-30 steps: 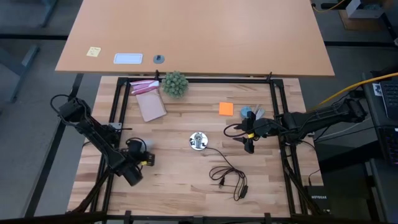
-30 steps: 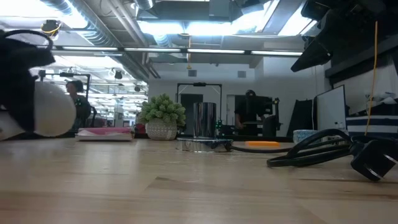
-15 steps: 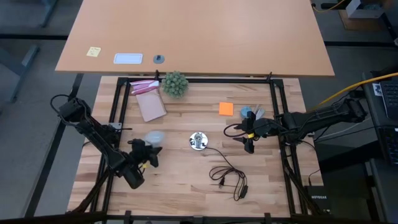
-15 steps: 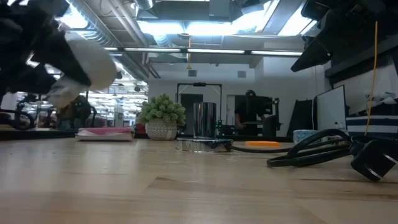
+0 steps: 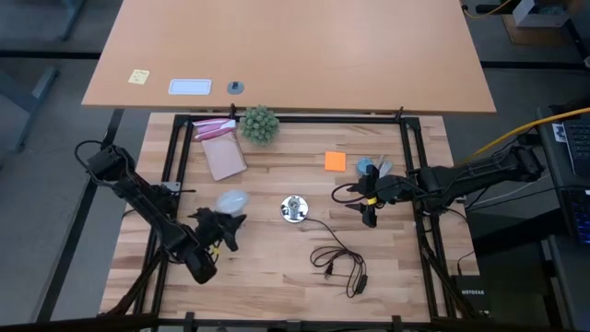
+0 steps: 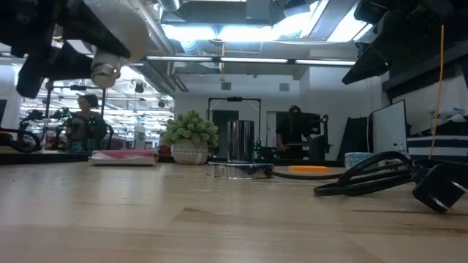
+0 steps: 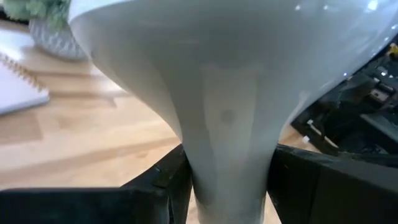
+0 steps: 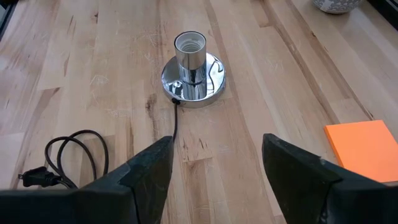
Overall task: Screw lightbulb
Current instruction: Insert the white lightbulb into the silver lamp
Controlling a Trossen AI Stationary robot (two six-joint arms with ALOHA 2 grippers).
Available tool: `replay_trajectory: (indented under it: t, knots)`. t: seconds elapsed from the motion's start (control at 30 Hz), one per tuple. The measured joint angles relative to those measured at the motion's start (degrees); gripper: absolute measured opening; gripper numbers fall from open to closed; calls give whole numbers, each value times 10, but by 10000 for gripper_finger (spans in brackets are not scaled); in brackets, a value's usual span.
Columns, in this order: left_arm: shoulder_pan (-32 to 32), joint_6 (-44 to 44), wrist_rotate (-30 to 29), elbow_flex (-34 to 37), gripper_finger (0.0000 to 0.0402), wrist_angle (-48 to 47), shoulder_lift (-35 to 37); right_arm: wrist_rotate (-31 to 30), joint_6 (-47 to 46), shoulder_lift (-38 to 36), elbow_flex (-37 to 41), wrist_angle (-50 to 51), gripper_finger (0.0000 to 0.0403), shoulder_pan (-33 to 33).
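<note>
above the table (image 5: pixel 277 267), left tool (image 5: pixel 224 224) grips the lightbulb (image 5: pixel 230 200).

I see a light wooden bench (image 5: pixel 277 267) of planks. On it stand the silver socket (image 5: pixel 294 208) with its black cord (image 5: pixel 337 260), a green plant (image 5: pixel 259 124), an orange note (image 5: pixel 335 161), and a notebook (image 5: pixel 224 159) beside a pink packet (image 5: pixel 213 128).
</note>
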State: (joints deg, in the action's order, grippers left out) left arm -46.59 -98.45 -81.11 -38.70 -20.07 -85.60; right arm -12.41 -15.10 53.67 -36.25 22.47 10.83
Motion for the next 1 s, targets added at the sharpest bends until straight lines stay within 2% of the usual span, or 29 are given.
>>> replay_trajectory:
  t: [0.37,0.53,0.67,0.87,1.0]
  knots:
    - [75,283,-7,0,152,156,0,-13,0,0,0,-1,246,0]
    - [111,380,-7,0,153,215,1,-15,0,0,-1,-13,246,0]
    - [129,449,3,0,153,267,1,-15,1,-18,-44,19,246,0]
    - [155,616,56,0,153,403,1,-15,66,-70,-167,129,246,0]
    - [182,765,151,0,153,548,1,-26,81,-101,-237,160,246,0]
